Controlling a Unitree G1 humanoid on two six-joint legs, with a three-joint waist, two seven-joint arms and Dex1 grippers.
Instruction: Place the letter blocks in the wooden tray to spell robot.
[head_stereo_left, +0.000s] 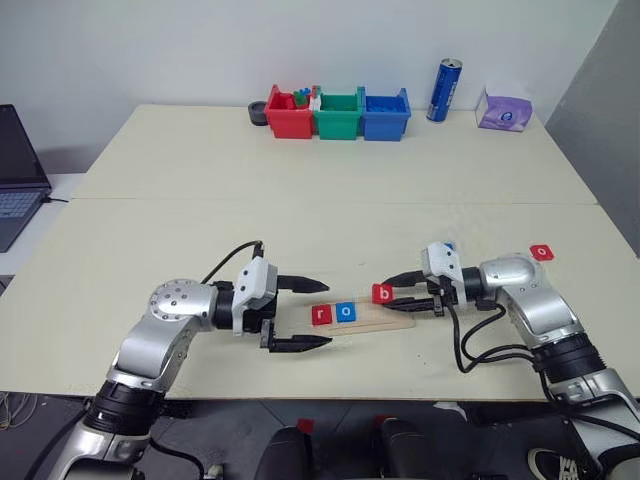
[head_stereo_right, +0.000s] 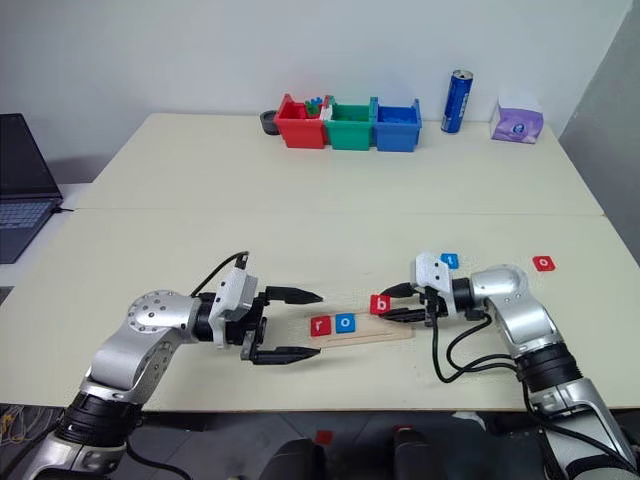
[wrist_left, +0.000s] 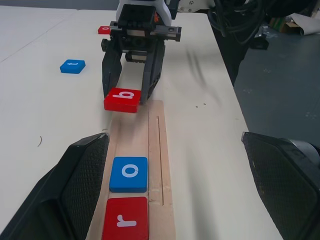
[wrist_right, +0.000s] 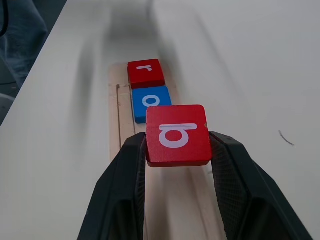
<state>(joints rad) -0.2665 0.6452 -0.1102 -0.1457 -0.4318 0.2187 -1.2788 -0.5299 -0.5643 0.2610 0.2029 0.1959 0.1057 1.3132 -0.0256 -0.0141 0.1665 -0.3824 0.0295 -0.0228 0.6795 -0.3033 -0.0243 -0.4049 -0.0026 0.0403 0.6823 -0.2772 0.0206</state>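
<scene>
Now the third letter is in hand. The right gripper (head_stereo_left: 408, 297) is clenched on the red "b" block (head_stereo_left: 383, 293), one finger on each side edge, as the right wrist view shows clearly. The block hangs just above the wooden tray (head_stereo_left: 395, 318), a little past the blue "o" block (head_stereo_left: 345, 312), which lies in the tray close beside the red "r" block (head_stereo_left: 321, 315). So "r" and "o" are already placed and the middle slot waits for the "b".

The left gripper (head_stereo_left: 300, 313) is released, its fingers wide apart and holding nothing, just beside the tray's end where the "r" lies.

The next move, in my judgement, calls for lowering the "b" flat into the tray, right beside the "o", with its edges square to the groove, and only then opening the fingers. From the head views the block seems slightly tilted, but I cannot be sure of this.

After that remain the blue "t" block (head_stereo_right: 450, 260) and the second red "o" block (head_stereo_right: 543, 263), both on the table (head_stereo_left: 200, 210), well apart from the tray.
</scene>
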